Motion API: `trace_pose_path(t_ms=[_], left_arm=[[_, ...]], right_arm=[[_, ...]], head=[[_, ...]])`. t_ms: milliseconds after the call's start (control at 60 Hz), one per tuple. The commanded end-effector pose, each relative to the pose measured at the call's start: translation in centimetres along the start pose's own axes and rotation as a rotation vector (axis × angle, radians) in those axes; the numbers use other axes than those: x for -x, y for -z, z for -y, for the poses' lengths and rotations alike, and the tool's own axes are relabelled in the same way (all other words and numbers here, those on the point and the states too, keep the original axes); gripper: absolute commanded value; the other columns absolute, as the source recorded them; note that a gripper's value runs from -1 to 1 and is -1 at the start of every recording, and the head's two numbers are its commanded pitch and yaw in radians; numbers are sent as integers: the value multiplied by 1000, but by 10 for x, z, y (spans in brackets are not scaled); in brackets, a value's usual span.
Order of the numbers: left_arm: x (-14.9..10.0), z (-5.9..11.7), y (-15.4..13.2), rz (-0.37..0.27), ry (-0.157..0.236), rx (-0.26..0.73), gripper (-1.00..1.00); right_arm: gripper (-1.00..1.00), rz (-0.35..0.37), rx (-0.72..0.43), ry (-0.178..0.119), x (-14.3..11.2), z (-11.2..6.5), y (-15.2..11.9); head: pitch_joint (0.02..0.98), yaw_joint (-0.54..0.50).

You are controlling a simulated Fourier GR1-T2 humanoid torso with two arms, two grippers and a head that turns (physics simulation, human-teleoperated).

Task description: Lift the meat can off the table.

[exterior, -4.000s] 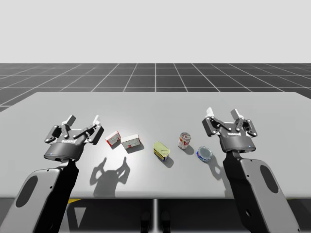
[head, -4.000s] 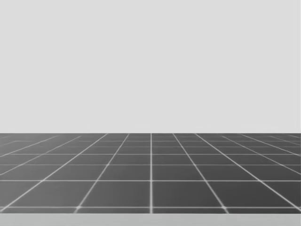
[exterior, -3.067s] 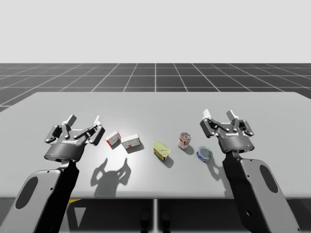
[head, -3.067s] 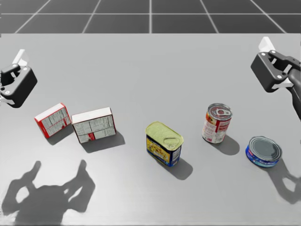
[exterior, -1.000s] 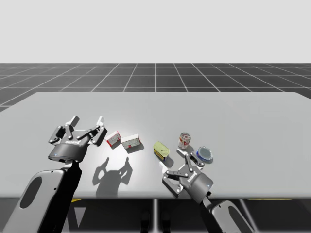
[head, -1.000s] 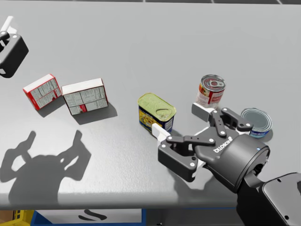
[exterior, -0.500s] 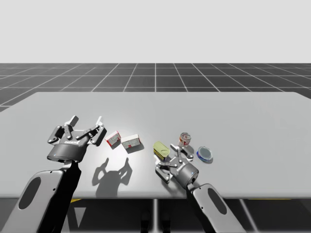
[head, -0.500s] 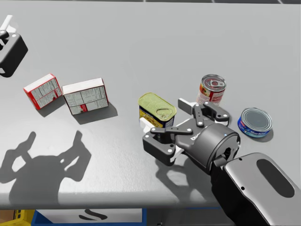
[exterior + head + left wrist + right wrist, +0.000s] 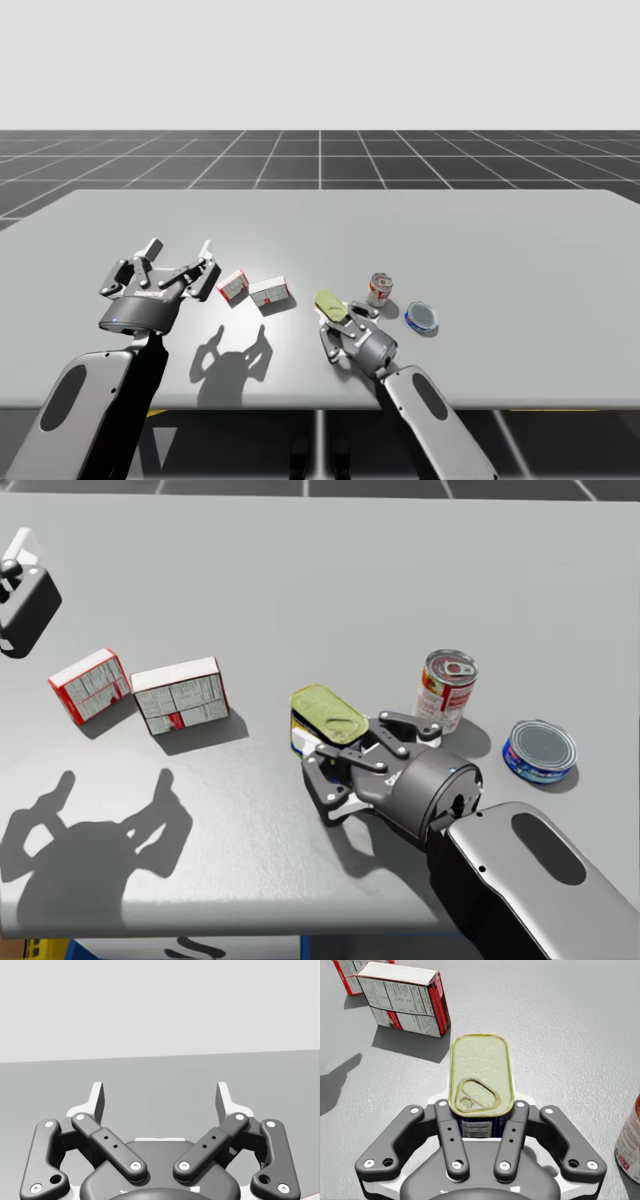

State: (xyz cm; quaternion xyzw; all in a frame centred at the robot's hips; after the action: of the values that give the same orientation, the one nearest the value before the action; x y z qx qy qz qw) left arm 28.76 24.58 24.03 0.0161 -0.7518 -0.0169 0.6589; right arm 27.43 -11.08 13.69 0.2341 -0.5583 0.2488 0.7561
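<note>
The meat can (image 9: 325,712) is a rectangular tin with a yellow-green lid and blue-and-yellow sides, near the table's front middle (image 9: 329,302). My right gripper (image 9: 352,742) comes at it from the front, low over the table. In the right wrist view the meat can (image 9: 481,1072) sits between the fingers and my right gripper (image 9: 480,1107) is shut on its two long sides. The can leans a little; whether it has left the table I cannot tell. My left gripper (image 9: 176,257) hovers open and apart at the left, nothing between its fingers (image 9: 161,1100).
Two red-and-white boxes (image 9: 88,698) (image 9: 182,706) lie left of the meat can. A red-and-white round can (image 9: 447,688) stands just right of my right gripper, a flat blue can (image 9: 540,750) further right. The table's front edge (image 9: 200,928) runs close behind my right wrist.
My right gripper has moved left and back onto the meat can and its fingers have shut on it. My head has turned down to the table. My left arm has barely moved.
</note>
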Motion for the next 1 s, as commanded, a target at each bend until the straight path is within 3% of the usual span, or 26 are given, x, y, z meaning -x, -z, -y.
trace_pose_path(t_ms=[17, 167, 300, 450, 683, 1000], left_arm=[[0, 1, 0, 2, 1, 0, -1000], [1, 1, 0, 0, 4, 2, -1000], [3, 2, 0, -5, 7, 3, -1000], [4, 4, 1, -10, 10, 4, -1000], [5, 3, 1, -11, 8, 4, -1000], [1, 1, 0, -6, 0, 2, -1000]], right_arm=[[973, -3, -4, 28, 7, -2, 0], [956, 6, 0, 35, 6, 0, -1], [965, 16, 4, 28, 6, 0, -1], [970, 22, 8, 18, 6, 1, -2], [966, 39, 18, 1, 5, 0, -3], [940, 133, 39, -80, -29, -7, -19]], head=[[839, -31], [731, -28], [593, -33], [508, -38], [471, -38], [463, -32]])
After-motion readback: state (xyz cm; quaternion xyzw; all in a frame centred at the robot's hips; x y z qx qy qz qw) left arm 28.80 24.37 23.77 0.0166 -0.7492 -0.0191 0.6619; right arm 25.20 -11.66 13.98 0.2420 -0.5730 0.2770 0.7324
